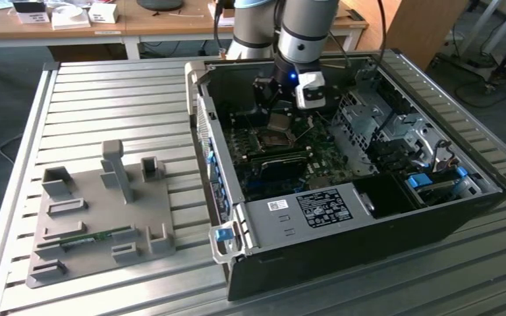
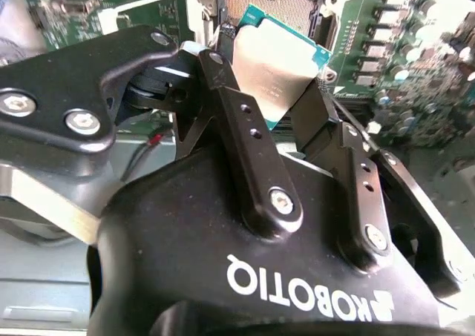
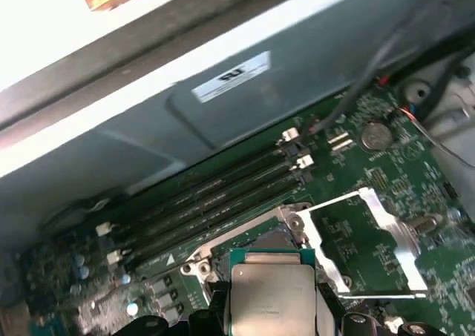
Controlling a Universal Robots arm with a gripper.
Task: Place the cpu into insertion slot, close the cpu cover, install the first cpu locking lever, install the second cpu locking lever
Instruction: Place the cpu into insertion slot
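Note:
My gripper [image 2: 271,80] is shut on the cpu [image 2: 276,65], a small square chip with a silver top and green edge, held by two opposite sides between the black fingers [image 2: 237,106]. The chip hangs tilted just above the insertion slot [image 2: 278,6], whose pin field lies uncovered. In the first wrist view the cpu [image 3: 271,295] sits over the near edge of the insertion slot [image 3: 267,241], and the silvery cpu cover [image 3: 387,228] is swung open to one side. In the exterior view the gripper [image 1: 278,113] reaches down into the open computer case [image 1: 341,210].
Long black memory slots [image 3: 223,195] run beside the socket, with the case wall behind them. A coin battery [image 3: 376,134] and loose wires lie near the cover. On the slatted metal table [image 1: 103,99], a grey fixture plate [image 1: 103,217] sits to the exterior view's left of the case.

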